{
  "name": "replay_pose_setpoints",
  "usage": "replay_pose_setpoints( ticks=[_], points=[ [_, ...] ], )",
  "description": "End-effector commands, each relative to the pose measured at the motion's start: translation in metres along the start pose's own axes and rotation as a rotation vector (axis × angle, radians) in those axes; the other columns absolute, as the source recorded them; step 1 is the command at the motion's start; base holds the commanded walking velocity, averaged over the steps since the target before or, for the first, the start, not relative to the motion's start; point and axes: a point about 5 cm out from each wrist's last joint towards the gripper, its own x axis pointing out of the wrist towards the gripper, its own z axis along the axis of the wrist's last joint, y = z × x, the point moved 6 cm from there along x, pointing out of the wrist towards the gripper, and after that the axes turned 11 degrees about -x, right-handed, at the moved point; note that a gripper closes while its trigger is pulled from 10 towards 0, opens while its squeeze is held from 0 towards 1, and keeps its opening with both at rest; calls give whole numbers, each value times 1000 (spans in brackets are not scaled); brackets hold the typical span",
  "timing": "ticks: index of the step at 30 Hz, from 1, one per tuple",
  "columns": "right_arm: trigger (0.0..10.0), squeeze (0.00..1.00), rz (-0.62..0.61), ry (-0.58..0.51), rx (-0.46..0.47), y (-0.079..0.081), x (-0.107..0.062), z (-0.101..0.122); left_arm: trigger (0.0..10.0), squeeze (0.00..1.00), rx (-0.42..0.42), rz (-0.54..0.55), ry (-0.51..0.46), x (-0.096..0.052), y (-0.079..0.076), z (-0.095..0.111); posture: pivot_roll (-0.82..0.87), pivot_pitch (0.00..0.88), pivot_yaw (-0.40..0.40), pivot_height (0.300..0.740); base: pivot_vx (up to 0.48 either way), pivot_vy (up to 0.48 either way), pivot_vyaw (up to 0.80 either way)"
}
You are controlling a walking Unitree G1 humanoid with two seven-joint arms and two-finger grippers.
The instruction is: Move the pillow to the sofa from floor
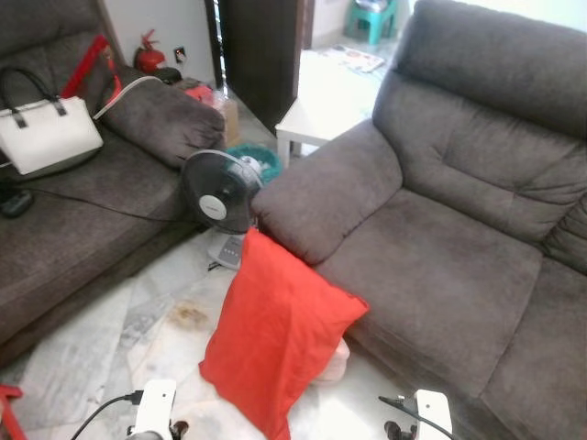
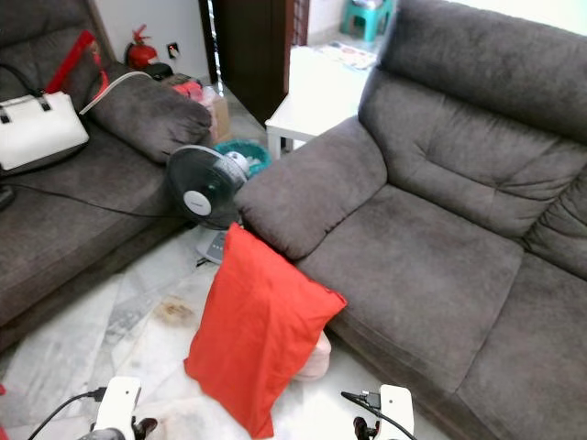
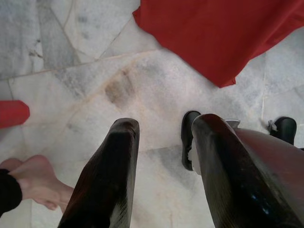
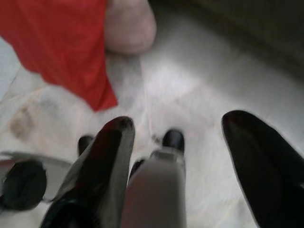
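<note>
A red pillow [image 1: 275, 339] stands on its edge on the marble floor and leans against the armrest [image 1: 326, 192] of the grey sofa [image 1: 431, 257] on the right. Its lower corner shows in the left wrist view as the red pillow [image 3: 223, 38] and in the right wrist view as the red pillow [image 4: 57, 42]. Both arms hang low in front of it, apart from it. My left gripper [image 3: 166, 123] is open over bare floor. My right gripper [image 4: 178, 121] is open too, with nothing between its fingers.
A standing fan [image 1: 220, 192] is on the floor just behind the pillow. A pale pink lump [image 1: 335, 362] lies under the pillow. A second sofa [image 1: 83, 229] on the left holds a white handbag [image 1: 46, 133]. A person's bare foot [image 3: 33, 180] is near my left gripper.
</note>
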Motion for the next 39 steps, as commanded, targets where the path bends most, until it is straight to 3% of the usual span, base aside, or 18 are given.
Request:
replay_pose_setpoints(
  ticks=[1, 9, 20, 30, 33, 39],
  points=[
    [10000, 0, -15, 15, 23, -5, -1, -5, 10000, 0, 3, -7, -1, 0, -2, 2, 96, 27, -28, 740, 0, 0, 0],
    [10000, 0, -11, 15, -31, -5, -1, -5, 10000, 0, 9, -7, 2, 0, -1, 1, 94, 13, -23, 740, 0, 0, 300],
    [10000, 0, -2, 15, -14, -3, -1, -6, 10000, 0, 8, -9, -1, 0, 0, 1, 94, 10, -21, 740, 0, 0, 655],
    [10000, 0, 0, -3, 37, -2, -1, -4, 10000, 0, 3, -2, 1, 0, 1, 0, 96, 10, -23, 740, 0, 0, 0],
    [10000, 0, -2, -1, -12, -3, -1, -3, 10000, 0, 2, -2, 1, 0, 1, 0, 95, 10, -24, 740, 165, 0, 0],
    [10000, 0, -3, -12, -24, -4, -1, -1, 10000, 0, 1, -2, 3, 0, 0, 0, 97, 7, -30, 740, 254, 0, 533]
  ],
)
